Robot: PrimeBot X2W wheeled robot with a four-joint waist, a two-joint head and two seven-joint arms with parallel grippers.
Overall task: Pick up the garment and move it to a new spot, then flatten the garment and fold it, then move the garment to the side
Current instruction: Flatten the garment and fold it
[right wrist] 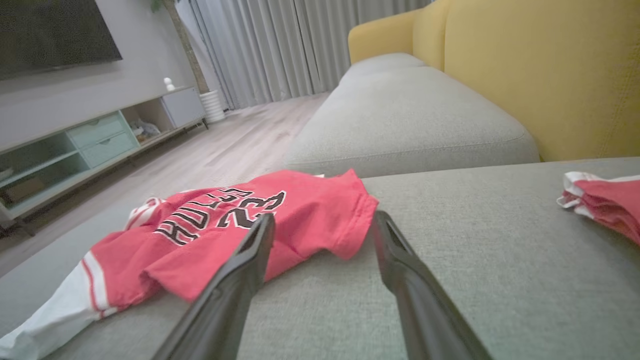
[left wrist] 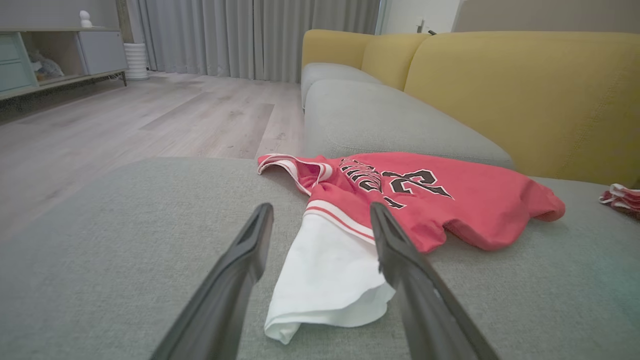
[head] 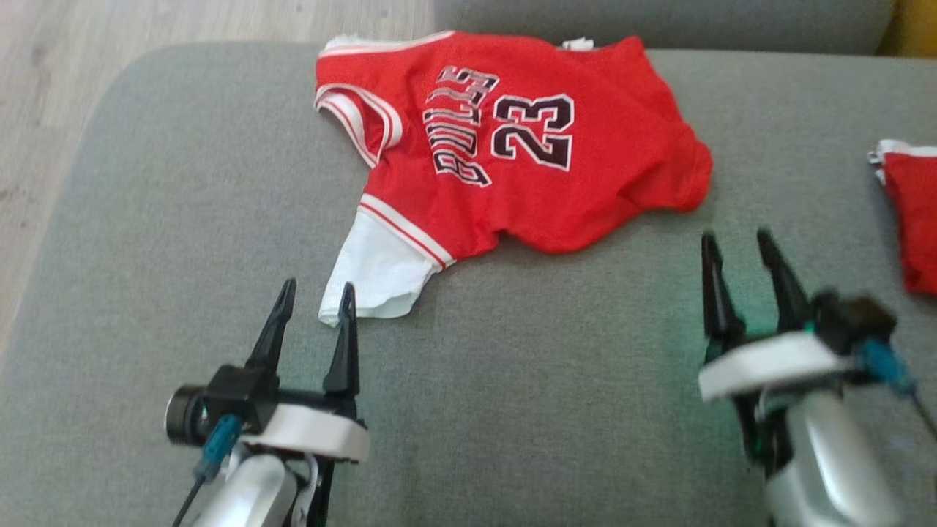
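Now — left gripper (head: 318, 285), right gripper (head: 735, 234) low, spread — near the garment (head: 512, 197)

Your left gripper (head: 318, 287) and right gripper (head: 736, 238) each carry two long black fingers (head: 272, 333) tapering to points. Behind them you see a white collar (head: 307, 433), a silvery forearm (head: 249, 489), and a black camera block (head: 219, 406) with a blue plug (head: 218, 445) and thin dark cable (head: 187, 505).

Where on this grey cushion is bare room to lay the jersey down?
Bare: the cushion left of the jersey, toward the floor; the near strip between left claw and right claw. Crowded: far middle under the jersey, and the right edge by another red garment.
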